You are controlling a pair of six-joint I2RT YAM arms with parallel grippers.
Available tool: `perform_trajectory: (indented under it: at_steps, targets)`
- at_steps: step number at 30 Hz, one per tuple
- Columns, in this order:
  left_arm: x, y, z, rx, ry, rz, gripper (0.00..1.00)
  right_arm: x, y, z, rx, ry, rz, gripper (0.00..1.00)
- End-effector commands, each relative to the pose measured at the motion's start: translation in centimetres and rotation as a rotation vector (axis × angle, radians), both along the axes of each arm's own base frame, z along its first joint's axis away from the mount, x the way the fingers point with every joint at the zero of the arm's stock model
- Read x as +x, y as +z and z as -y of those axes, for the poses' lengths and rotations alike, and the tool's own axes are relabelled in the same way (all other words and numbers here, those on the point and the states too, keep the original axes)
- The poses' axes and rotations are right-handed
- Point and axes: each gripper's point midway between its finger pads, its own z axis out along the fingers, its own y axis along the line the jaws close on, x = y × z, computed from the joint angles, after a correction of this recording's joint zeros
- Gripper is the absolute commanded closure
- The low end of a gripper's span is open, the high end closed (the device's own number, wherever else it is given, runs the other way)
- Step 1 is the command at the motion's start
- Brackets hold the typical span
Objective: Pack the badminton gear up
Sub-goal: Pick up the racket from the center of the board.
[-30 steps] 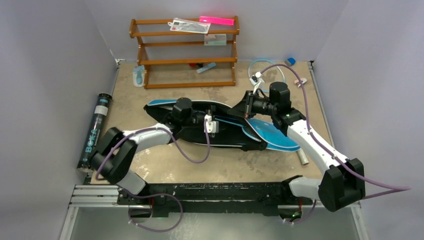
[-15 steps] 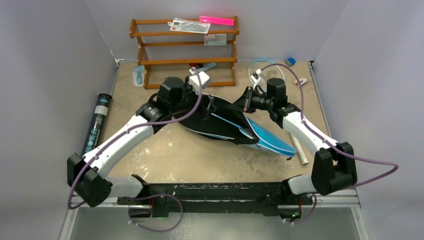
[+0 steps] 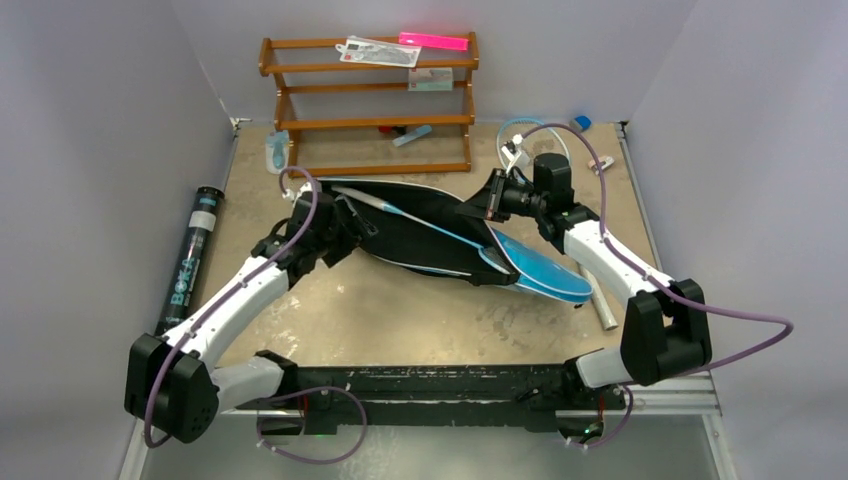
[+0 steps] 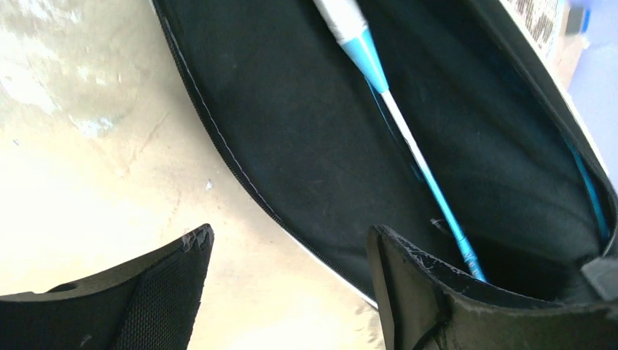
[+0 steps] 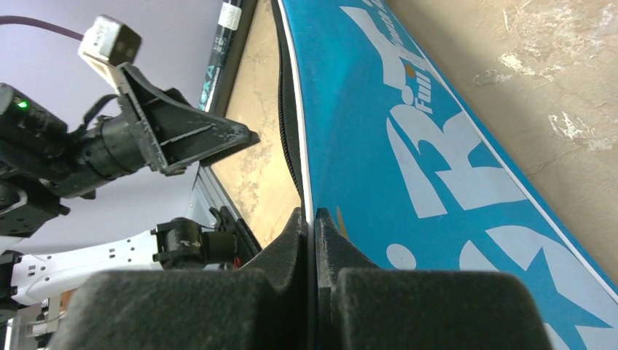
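Blue racket bag (image 3: 545, 272) lies open mid-table (image 3: 400, 320), its black lining showing. Large white letters cross the blue side: an "R" is clear, with a small "Ful" above it. The black tube (image 3: 190, 262) at the left edge reads "BOKA". The right pincer (image 5: 312, 219) is clamped on the bag's white-piped rim, its arm reaching inward. The left pincer (image 4: 288, 248) stands wide and empty, straddling the bag's edge near the racket (image 4: 437, 204) inside.

The racket (image 4: 419, 164) inside the bag (image 3: 410, 235) shows its shaft and white grip: its head lies out of sight under the flap, and the left wrist view's top edge cuts off the grip's end. A white handle (image 3: 606, 316) sticks out from beneath the bag, the racket's blue-white head showing behind it.
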Motion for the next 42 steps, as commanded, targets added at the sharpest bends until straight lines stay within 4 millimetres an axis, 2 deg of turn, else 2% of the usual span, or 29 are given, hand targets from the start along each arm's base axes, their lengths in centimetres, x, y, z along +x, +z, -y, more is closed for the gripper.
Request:
perform_trajectory:
  at_steps: [1, 6, 8, 11, 16, 19, 21, 22, 23, 24, 25, 26, 29, 31, 33, 35, 38, 42]
  targets:
    - [1.3, -0.1, 1.0, -0.215, 0.164, -0.039, 0.25, 0.5, 4.1, -0.4, 0.066, 0.021, 0.134, 1.00]
    - [1.3, -3.1, 1.7, -0.280, 0.226, -0.137, 0.23, 0.3, 4.1, -0.5, 0.074, 0.027, 0.132, 1.00]
    - [1.3, -4.0, 2.6, -0.324, 0.212, -0.166, 0.24, 0.2, 4.0, -0.5, 0.077, 0.029, 0.129, 1.00]
    - [1.6, -5.3, 3.1, -0.352, 0.220, -0.188, 0.32, 0.1, 3.9, -0.4, 0.076, 0.029, 0.134, 1.00]
    - [3.0, -6.2, 3.3, -0.356, 0.237, -0.161, 0.44, 0.0, 3.9, -0.6, 0.082, 0.041, 0.165, 1.00]
    - [4.5, -7.0, 3.9, -0.369, 0.229, -0.125, 0.69, -0.4, 3.3, -0.6, 0.070, 0.038, 0.170, 1.00]
    - [5.3, -7.4, 3.7, -0.323, 0.226, -0.120, 1.00, -0.6, 2.8, -0.5, 0.061, 0.044, 0.161, 1.00]
    - [5.8, -7.4, 2.9, -0.269, 0.247, -0.102, 1.00, -0.8, 2.6, -0.5, 0.051, 0.048, 0.156, 1.00]
    - [5.8, -7.3, 1.8, -0.215, 0.277, -0.092, 1.00, -0.9, 2.3, -0.4, 0.030, 0.057, 0.161, 0.95]
    - [5.8, -6.8, 0.7, -0.177, 0.304, -0.070, 1.00, -1.1, 2.2, -0.3, 0.002, 0.080, 0.172, 0.84]
    - [5.9, -6.4, -0.6, -0.160, 0.325, -0.046, 1.00, -1.5, 1.8, -0.1, -0.034, 0.102, 0.169, 0.68]
    - [6.0, -6.1, -1.9, -0.158, 0.340, -0.032, 1.00, -1.7, 1.5, 0.3, -0.074, 0.105, 0.151, 0.58]
    - [5.8, -6.3, -5.5, -0.178, 0.363, -0.053, 1.00, -0.1, 0.4, 3.4, -0.268, -0.039, 0.143, 0.48]
    - [5.4, -6.6, -6.7, -0.173, 0.360, -0.066, 1.00, 0.9, 0.4, 5.4, -0.353, -0.150, 0.155, 0.38]
    - [5.0, -6.3, -7.1, -0.160, 0.354, -0.056, 1.00, 1.9, 0.0, 7.5, -0.433, -0.246, 0.163, 0.32]
    - [4.6, -6.0, -7.2, -0.156, 0.345, -0.041, 1.00, 3.3, -1.2, 10.7, -0.556, -0.391, 0.133, 0.24]
    - [4.3, -4.8, -7.3, -0.150, 0.332, -0.015, 1.00, 5.4, -3.5, 14.9, -0.718, -0.555, 0.086, 0.23]
    - [3.4, -4.1, -7.4, -0.136, 0.327, -0.033, 1.00, 7.7, -6.8, 18.9, -0.767, -0.654, -0.004, 0.24]
